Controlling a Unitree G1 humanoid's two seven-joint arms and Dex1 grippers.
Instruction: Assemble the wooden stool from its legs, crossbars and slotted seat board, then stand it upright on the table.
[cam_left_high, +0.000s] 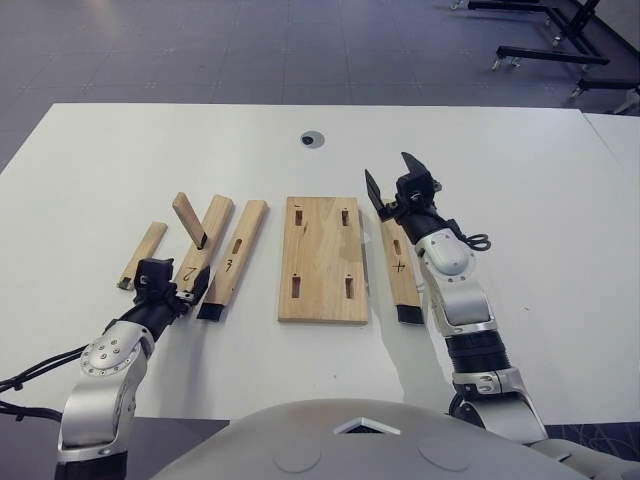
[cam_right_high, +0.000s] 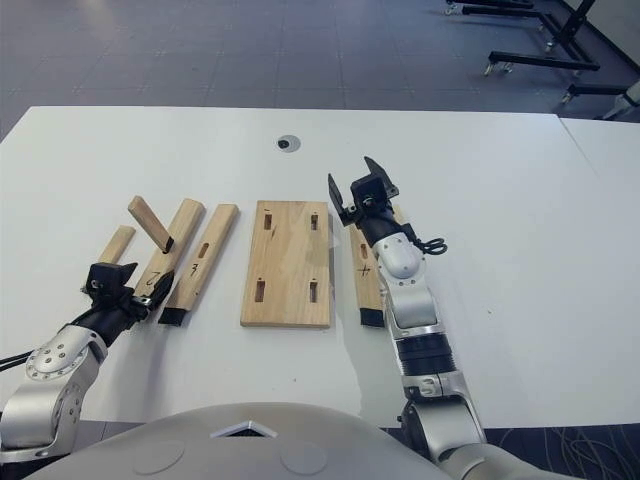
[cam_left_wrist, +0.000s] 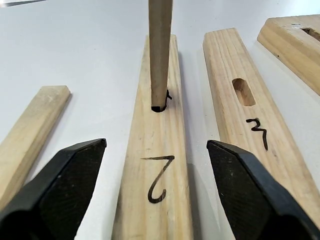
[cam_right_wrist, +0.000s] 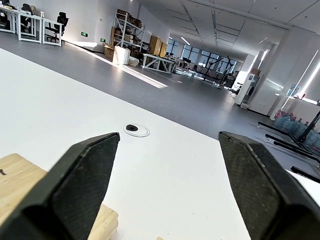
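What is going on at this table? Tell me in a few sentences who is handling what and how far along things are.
A robot is early in building a wooden stool on the white table. The slotted seat board lies flat in the middle. To its left lie a short piece, leg 2 and leg 3, with a crossbar standing tilted in leg 2's slot. The left gripper is open astride leg 2's near end. The right gripper is open and empty above another leg.

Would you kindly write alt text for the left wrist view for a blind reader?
The open left gripper sits either side of leg 2, which has a crossbar stuck into its slot; leg 3 lies alongside on the white table.
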